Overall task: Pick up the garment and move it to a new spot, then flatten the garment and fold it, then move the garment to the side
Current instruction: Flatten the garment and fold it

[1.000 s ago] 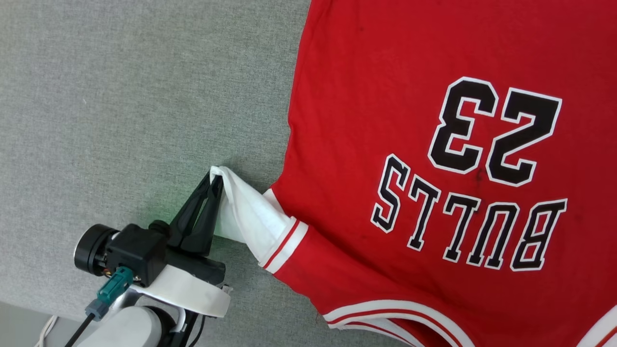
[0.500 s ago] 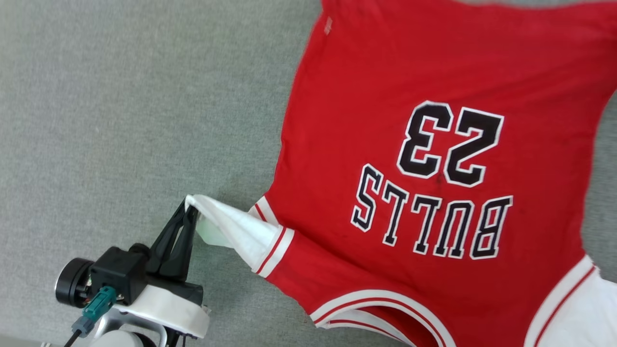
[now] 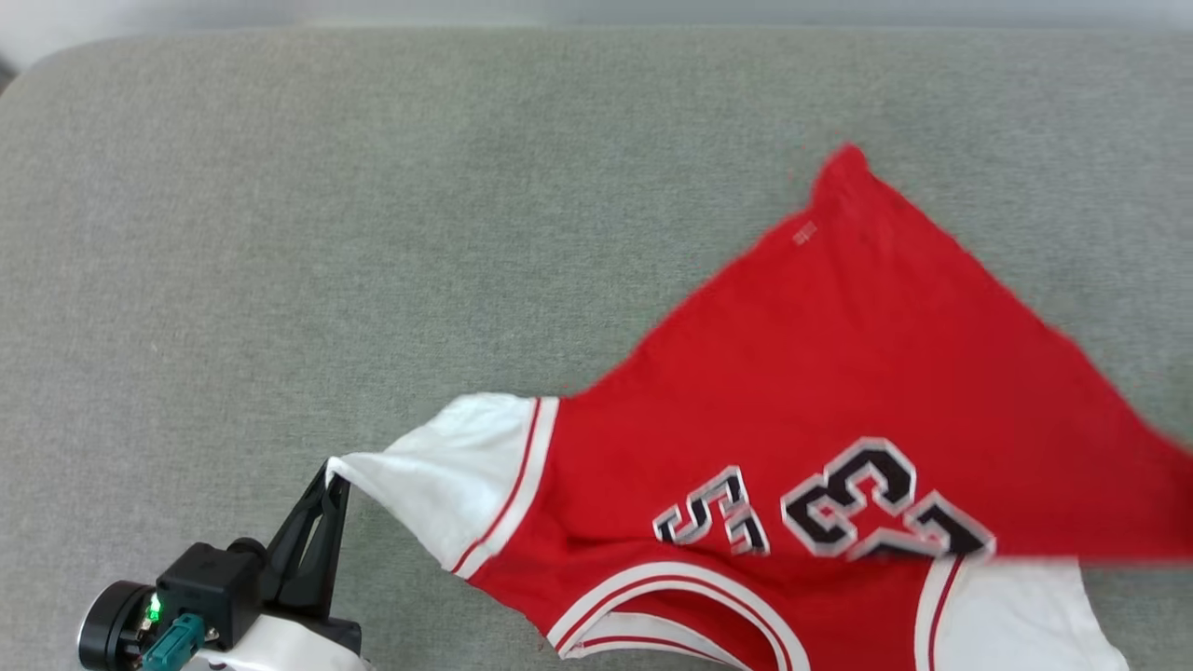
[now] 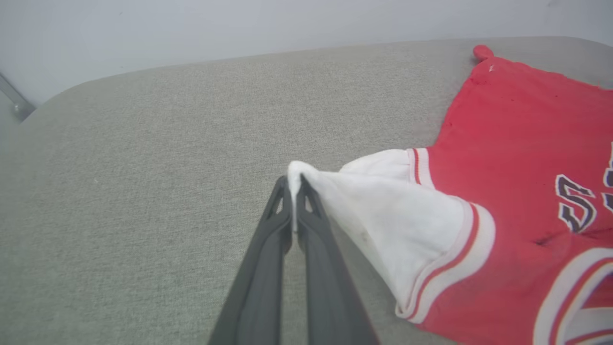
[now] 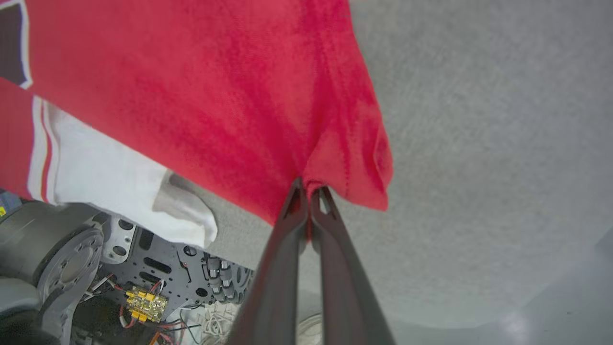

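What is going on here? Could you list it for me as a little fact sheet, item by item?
Surface: grey fabric surface
Garment: red jersey, its black lettering partly covered by a fold
Left gripper: shut on the tip of a white sleeve
Right gripper: shut on a red edge of the jersey
Lay of the cloth: partly raised and draped, not flat, not yet folded

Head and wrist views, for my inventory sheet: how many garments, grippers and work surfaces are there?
garment: 1
Grippers: 2 (left gripper, right gripper, each shut on the garment)
grey padded surface: 1
Total: 4
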